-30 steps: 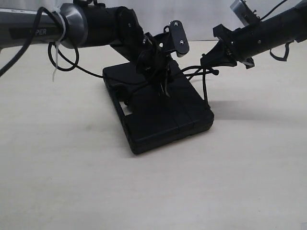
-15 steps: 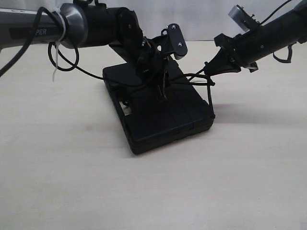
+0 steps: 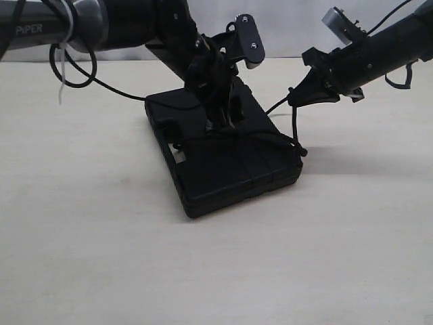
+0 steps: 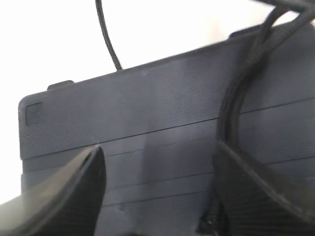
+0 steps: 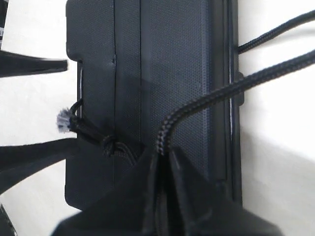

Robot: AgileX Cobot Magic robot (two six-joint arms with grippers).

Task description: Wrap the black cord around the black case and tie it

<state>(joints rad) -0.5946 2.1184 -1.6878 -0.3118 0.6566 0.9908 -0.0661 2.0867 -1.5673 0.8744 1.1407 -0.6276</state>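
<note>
Looking first at your left gripper (image 3: 222,120), you find its two fingers spread wide just above the ribbed lid of the black case (image 3: 230,169), gripping nothing. In the left wrist view a strand of the black cord (image 3: 295,128) runs down the lid right beside one finger (image 4: 256,196); you cannot tell whether it touches. Your right gripper (image 3: 295,99) hangs above the case's right side in the exterior view, its fingers pressed together on the cord, which leaves the tips and crosses the lid in the right wrist view. You have two grippers, one cord and one case. From the right gripper the cord drops to the case's near right corner, and another stretch lies across the lid toward the left gripper. A frayed tuft (image 5: 64,120) and a knot (image 5: 109,145) sit at a cut-out along one edge of the case. The case lies flat on the pale table (image 3: 101,237), between the two arms.
</note>
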